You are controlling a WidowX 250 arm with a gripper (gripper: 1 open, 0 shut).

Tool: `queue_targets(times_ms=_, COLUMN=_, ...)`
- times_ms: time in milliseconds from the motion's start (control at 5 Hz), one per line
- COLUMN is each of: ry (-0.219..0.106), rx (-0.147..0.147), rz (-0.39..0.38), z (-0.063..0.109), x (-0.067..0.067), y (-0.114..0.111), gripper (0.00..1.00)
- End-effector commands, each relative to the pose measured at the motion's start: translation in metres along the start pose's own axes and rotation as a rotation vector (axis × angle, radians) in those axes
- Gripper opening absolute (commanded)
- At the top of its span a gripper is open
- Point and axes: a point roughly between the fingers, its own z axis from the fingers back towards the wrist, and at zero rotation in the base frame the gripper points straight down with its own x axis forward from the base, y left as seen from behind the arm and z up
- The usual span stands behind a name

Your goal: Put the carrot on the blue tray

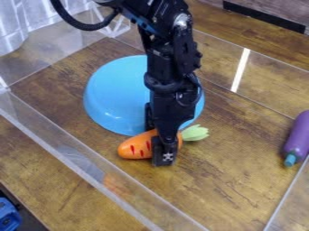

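The orange carrot (136, 147) lies on the wooden table just in front of the round light-blue tray (118, 93), with its light green leaves (194, 134) pointing right. My black gripper (164, 155) stands straight down over the carrot's thick end, its fingers at the carrot's body and hiding that part. I cannot tell whether the fingers are closed on the carrot. The carrot rests on the table, outside the tray.
A purple eggplant-like toy (297, 137) lies at the right edge. Clear plastic walls (72, 153) fence the work area on the front left and back. A blue object (6, 217) sits at the bottom left corner.
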Motion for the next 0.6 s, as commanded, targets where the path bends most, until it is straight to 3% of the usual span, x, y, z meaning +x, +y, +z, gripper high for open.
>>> queue_targets(times_ms=0, ry=-0.014, rx=0.009, rz=0.032, z=0.0041, x=-0.0045, y=0.0107, gripper=0.0)
queue_targets(times_ms=400, ry=-0.01, rx=0.001, rz=0.038, z=0.0039, x=-0.006, y=0.0116, gripper=0.0)
